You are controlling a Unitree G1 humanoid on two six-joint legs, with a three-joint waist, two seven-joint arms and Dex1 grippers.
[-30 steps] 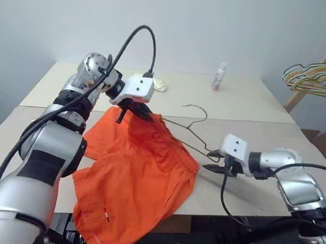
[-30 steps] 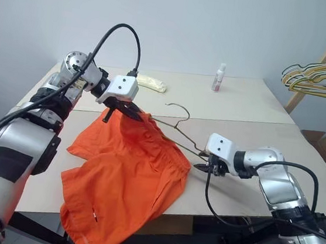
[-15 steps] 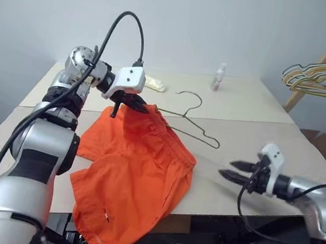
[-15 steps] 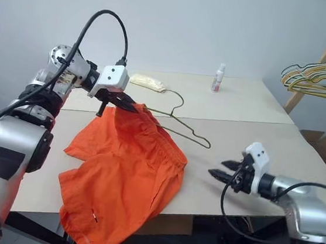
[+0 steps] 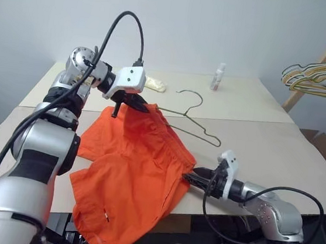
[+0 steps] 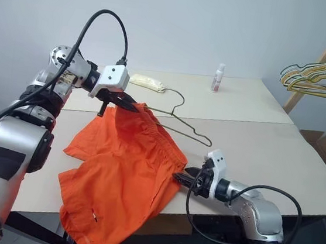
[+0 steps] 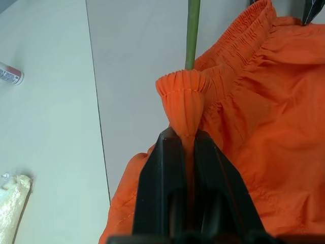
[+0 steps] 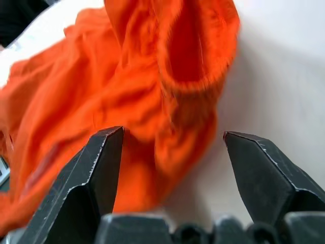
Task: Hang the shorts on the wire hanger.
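Pinching a bunched fold of the elastic waistband, the left gripper [image 5: 134,102] is clamped tight on the shorts [image 5: 136,178] and holds that corner lifted off the worktop [image 5: 278,144]. The rest of the orange fabric is spread over the near part of the worktop, one leg hanging over the front edge. The wire hanger [image 5: 191,120] has one end in the pinched waistband, beside the left gripper's fingers; its hook and far end stand free over the bare worktop beyond the shorts. The right gripper [image 6: 183,179] is low, near the front edge, pointing at the shorts' right edge; its jaws stand wide apart, holding nothing, with the fabric's edge just ahead of the fingertips [image 8: 109,140]. Further back, a small bottle [image 5: 218,76] stands upright and a pale packet [image 5: 155,84] lies flat. At far right, a bunch of hangers [image 5: 324,75] hangs on a wooden rack.
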